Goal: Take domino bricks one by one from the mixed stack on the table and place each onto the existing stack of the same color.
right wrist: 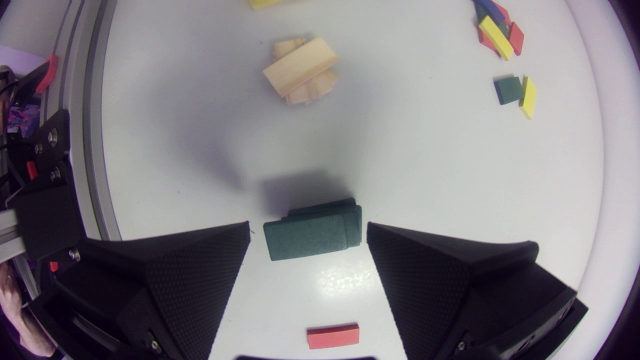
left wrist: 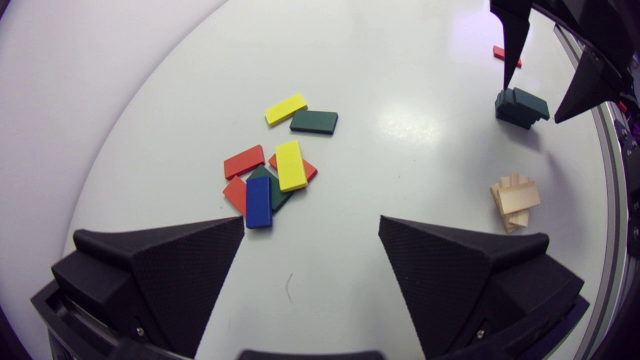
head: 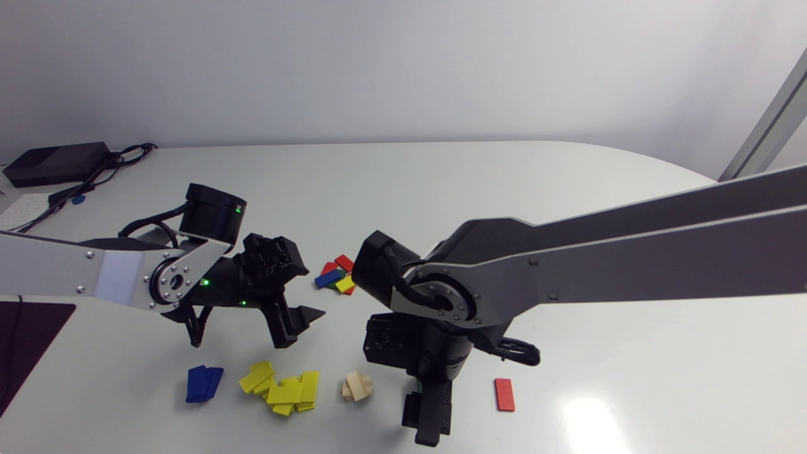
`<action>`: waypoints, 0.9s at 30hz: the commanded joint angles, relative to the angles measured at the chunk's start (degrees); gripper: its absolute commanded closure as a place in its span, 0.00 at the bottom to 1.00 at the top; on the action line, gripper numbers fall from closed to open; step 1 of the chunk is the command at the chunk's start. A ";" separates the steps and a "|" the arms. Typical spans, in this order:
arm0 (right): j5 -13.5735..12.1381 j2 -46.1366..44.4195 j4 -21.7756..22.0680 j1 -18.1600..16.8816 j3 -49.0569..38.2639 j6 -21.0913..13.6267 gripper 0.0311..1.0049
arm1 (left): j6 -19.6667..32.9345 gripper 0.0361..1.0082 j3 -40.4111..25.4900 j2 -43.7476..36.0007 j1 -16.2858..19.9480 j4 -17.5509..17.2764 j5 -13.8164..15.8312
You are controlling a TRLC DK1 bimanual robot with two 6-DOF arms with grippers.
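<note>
The mixed stack (left wrist: 265, 180) of red, green, blue and yellow bricks lies just ahead of my open left gripper (left wrist: 311, 220), which holds nothing; from above, that gripper (head: 301, 325) hovers near the stack (head: 337, 277). A yellow brick (left wrist: 285, 109) and a green brick (left wrist: 314, 122) lie loose beyond the stack. My right gripper (right wrist: 308, 225) stands open over the green stack (right wrist: 312, 232), one finger on each side with a small gap to it. In the head view the right gripper (head: 423, 424) points down and hides most of that stack.
Along the front lie a blue stack (head: 203, 383), a yellow stack (head: 284, 388) and a wooden stack (head: 357, 386). A single red brick (head: 504, 394) lies right of the right gripper. A black box (head: 55, 162) with cables sits at the far left.
</note>
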 commanded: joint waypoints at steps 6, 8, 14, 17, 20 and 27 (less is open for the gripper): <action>0.71 -6.37 -1.48 -0.88 -0.26 1.93 0.04 | -1.82 0.05 -0.87 -4.78 -0.44 -1.64 0.48; 0.71 -8.74 -1.48 -1.41 0.09 2.63 0.04 | -2.35 0.05 -1.13 -6.80 -0.44 -2.61 0.48; 0.53 -15.25 1.59 -4.92 -1.41 5.44 0.04 | -4.99 0.05 -1.22 -11.19 0.79 -6.48 0.48; -1.58 -18.76 6.16 -7.91 -4.13 7.11 0.04 | -6.92 0.05 -2.10 -13.13 1.84 -7.09 0.48; -4.48 -21.40 12.32 -11.78 -7.82 7.90 0.04 | -8.85 0.05 -3.24 -15.06 2.63 -7.44 0.57; -13.00 -19.38 21.63 -20.74 -12.22 7.73 0.04 | -10.00 0.05 -3.68 -18.58 2.63 -14.30 3.20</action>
